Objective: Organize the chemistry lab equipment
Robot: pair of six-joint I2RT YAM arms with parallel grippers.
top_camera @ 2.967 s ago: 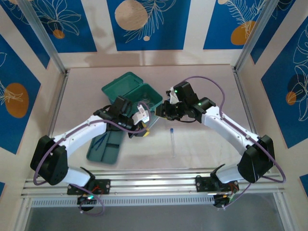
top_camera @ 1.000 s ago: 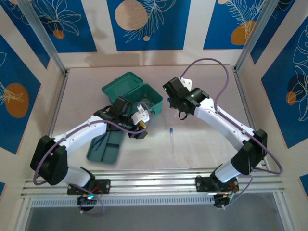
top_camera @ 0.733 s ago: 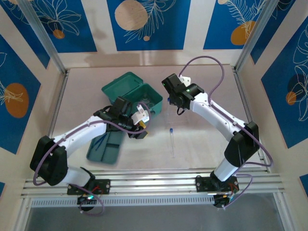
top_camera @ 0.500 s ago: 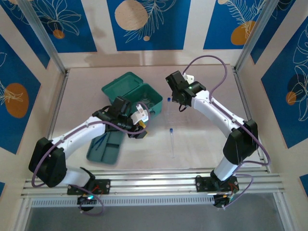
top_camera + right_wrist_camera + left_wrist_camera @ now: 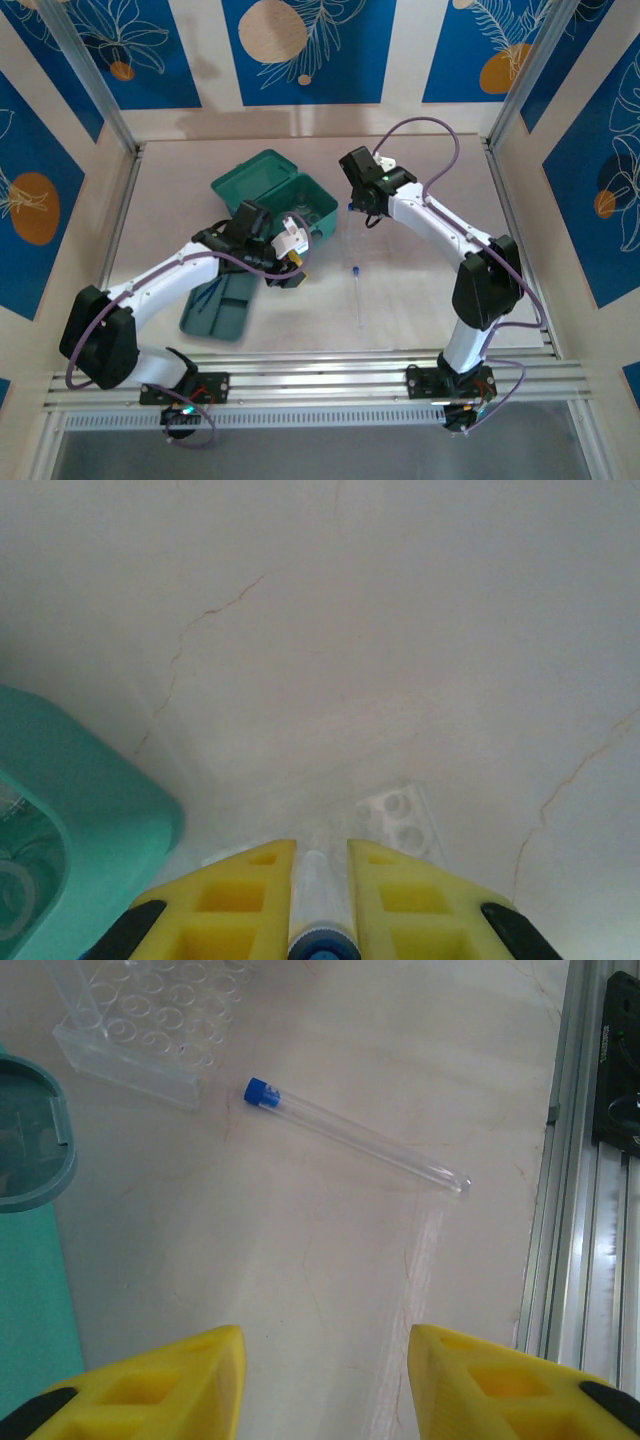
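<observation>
Blue-capped tube (image 5: pixel 318 885) sits clamped inside the right pincer (image 5: pixel 321 852).

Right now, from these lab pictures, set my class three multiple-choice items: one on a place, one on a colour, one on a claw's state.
1. Where is the loose tube? A) on the bare table B) in the tray C) in the case
2. What colour is its cap? A) red B) blue C) yellow
3. The right claw is: A) open and empty B) shut on a second tube C) shut on nothing

Answers: 1 A, it lies on the table, outside the tray and case. 2 B, the cap is plainly blue. 3 B, the second tube sits pinched between its fingers.
</observation>
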